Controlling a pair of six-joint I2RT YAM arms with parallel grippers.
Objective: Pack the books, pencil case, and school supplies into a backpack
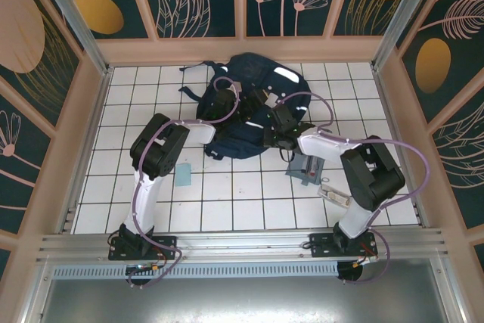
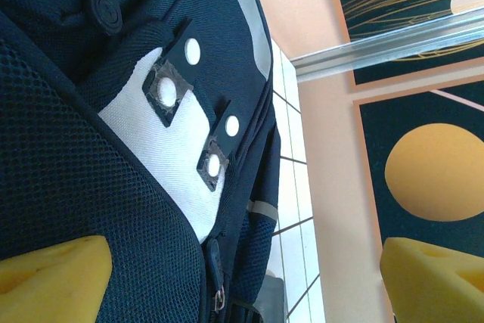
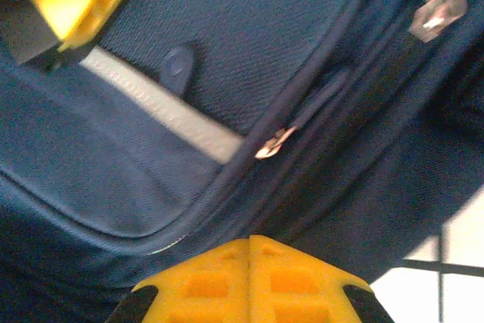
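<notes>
On table [image 1: 227, 202] — rumpled navy backpack [image 1: 253, 73]

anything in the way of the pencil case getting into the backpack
No loose item lies between the pencil case and the backpack, but the right arm reaches across that gap, and in the right wrist view the zip looks closed, so no opening shows yet.
</notes>
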